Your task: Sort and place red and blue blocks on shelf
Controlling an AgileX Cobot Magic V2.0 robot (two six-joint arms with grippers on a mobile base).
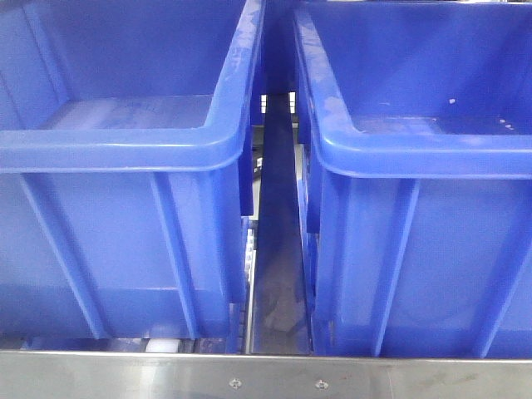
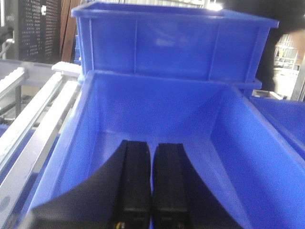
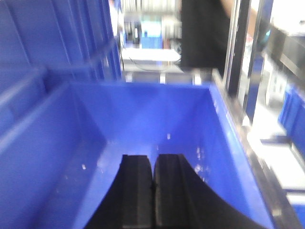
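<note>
No red or blue block shows in any view. My left gripper (image 2: 152,145) is shut and empty, its black fingers pressed together over the inside of a big blue bin (image 2: 228,138). My right gripper (image 3: 152,158) is also shut and empty, over the inside of another big blue bin (image 3: 209,124). The front view shows two big blue bins, the left bin (image 1: 125,150) and the right bin (image 1: 416,150), side by side on the shelf (image 1: 266,378), with its steel front rail below. Neither gripper shows in the front view.
A second blue bin (image 2: 171,43) stands behind the left one. Steel shelf rails with white rollers (image 2: 33,124) run to the left of it. A narrow gap (image 1: 274,249) separates the two front bins. A person in black (image 3: 205,33) stands beyond the right bin.
</note>
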